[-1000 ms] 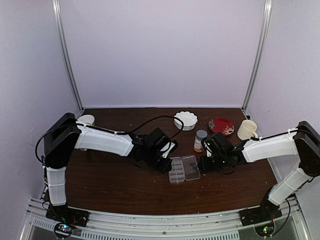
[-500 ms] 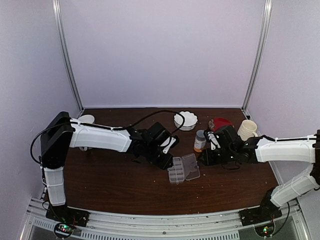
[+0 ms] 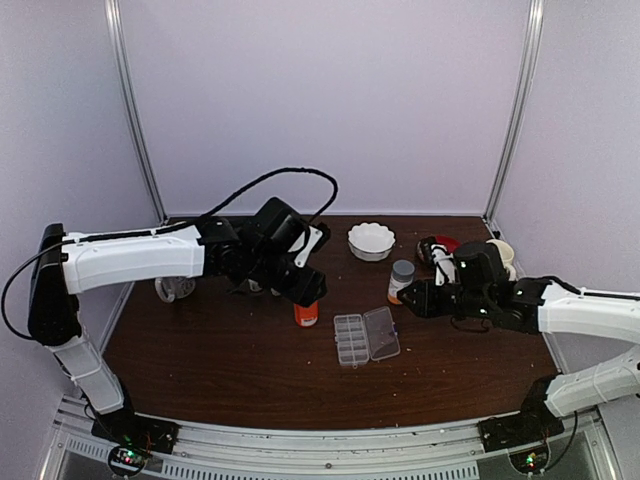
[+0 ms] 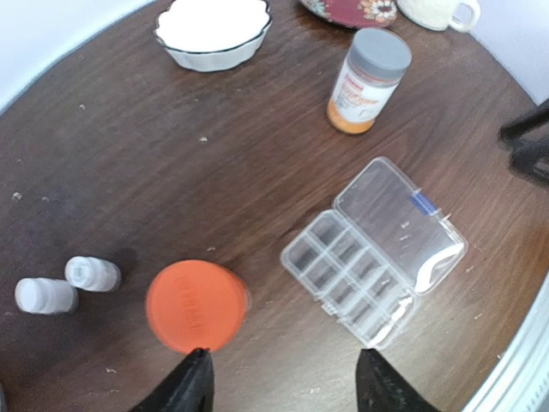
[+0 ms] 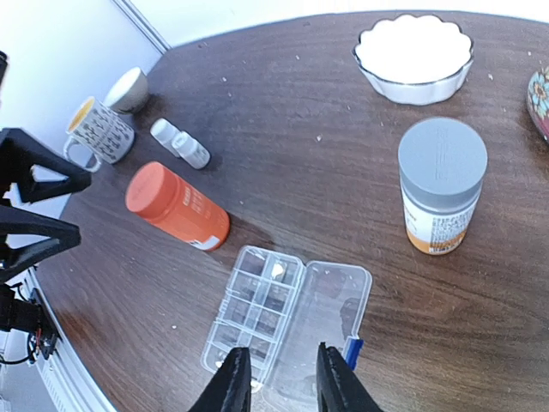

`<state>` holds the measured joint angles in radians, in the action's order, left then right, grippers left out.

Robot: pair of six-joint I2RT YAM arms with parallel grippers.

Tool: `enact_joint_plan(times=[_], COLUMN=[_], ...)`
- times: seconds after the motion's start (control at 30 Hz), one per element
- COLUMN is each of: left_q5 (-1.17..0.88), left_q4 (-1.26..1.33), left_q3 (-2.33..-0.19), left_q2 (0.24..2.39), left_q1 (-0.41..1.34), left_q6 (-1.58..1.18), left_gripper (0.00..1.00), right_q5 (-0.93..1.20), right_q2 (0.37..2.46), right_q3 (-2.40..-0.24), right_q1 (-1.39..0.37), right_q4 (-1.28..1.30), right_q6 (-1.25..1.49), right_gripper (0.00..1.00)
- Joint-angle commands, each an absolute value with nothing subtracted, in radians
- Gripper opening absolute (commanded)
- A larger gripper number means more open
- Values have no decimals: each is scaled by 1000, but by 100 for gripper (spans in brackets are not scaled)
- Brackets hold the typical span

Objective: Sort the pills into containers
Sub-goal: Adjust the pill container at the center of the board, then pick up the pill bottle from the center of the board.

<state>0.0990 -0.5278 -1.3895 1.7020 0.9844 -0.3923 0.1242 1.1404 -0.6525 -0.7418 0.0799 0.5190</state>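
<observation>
The clear organizer box (image 3: 365,337) lies open on the table, its containers (image 5: 256,313) on the left and its lid (image 5: 334,313) folded out to the right. Its cells look empty. My left gripper (image 4: 285,379) hangs open high above the table, with nothing between its fingers. An orange-capped bottle (image 4: 196,305) stands just under its left fingertip. My right gripper (image 5: 285,379) hovers over the near end of the box (image 4: 373,251), its jaws a little apart and holding nothing I can see.
A grey-capped amber bottle (image 3: 401,281) stands behind the box, with a white bowl (image 3: 371,240), a red plate (image 3: 440,248) and a cream mug (image 3: 500,255) farther back. Two tiny white bottles (image 4: 69,283) and a patterned mug (image 5: 101,129) stand to the left.
My left gripper has opened and risen up and back to the left, uncovering the orange bottle, which stands on the table. The right arm has lifted and drawn back a little.
</observation>
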Motion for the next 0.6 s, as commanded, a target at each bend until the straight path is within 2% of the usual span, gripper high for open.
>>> enact_joint_plan(times=[0.0,0.17,0.2,0.3,0.37,0.4,0.5,0.57], left_q5=[124,127,121,100,114,121,134,143], left_q4=[-641,-714,-717,-726,-738,-741,-741,-737], left_q3=[-1422,-1468,-1471,-1482,-1494,-1499,-1510,-1511], left_q2=[1688,1736,1742,1766,1777,1779,1769,1749], left_q1=[942,910,904,885,880,878,876,876], left_q6=[-378,-377,-377,-374,-372,-371,-365,-362], left_gripper=[71,81,87,88,88,88,87,86], right_q5=[112,71,63,11,-50,-77,-137,-153], right_q2=[1083,1020,1010,995,1004,1019,1077,1134], right_q3=[-603,-565,-564,-570,-594,-612,-679,-745], right_q1=[-744,-741,-741,-740,-738,-737,-721,-706], right_q4=[-32,-124,-129,-120,-74,-47,45,116], right_q6=[512,505,498,472,451,442,439,432], right_gripper=[27,30,30,39,41,47,78,88])
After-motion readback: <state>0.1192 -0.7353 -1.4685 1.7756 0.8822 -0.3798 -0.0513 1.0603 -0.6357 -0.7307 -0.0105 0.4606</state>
